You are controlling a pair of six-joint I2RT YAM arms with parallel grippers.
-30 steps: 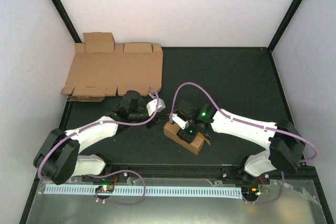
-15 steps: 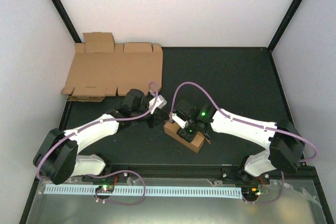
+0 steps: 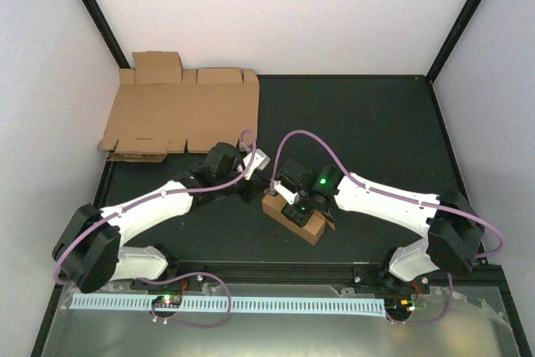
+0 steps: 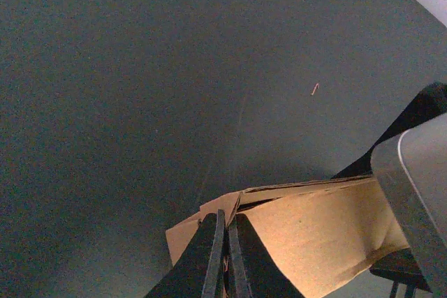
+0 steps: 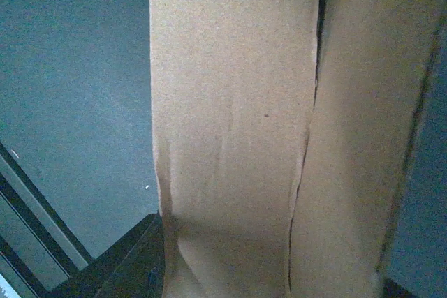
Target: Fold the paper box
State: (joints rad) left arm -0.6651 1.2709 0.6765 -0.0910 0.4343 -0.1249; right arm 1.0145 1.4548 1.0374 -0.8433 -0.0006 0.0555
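The paper box (image 3: 312, 226) is a small brown half-folded box lying on the dark mat near the middle. My right gripper (image 3: 299, 208) reaches down over it and is shut on it across its width. In the right wrist view the box (image 5: 230, 137) fills the frame, with a dark finger (image 5: 122, 266) at its left side. My left gripper (image 3: 258, 188) is shut, its tips at the box's left end. In the left wrist view the shut fingertips (image 4: 225, 225) touch a small end flap (image 4: 209, 209) of the box (image 4: 314, 235); the flap's edge is pinched between them.
Larger flat cardboard sheets (image 3: 180, 110) lie at the back left against the wall. The right gripper's grey body (image 4: 419, 186) shows at the right of the left wrist view. A white strip on the front rail (image 3: 226, 303) runs along the near edge.
My left arm has turned in place at the box's left end, and its gripper has gone from partly open to shut. The right gripper has kept its hold on the box.
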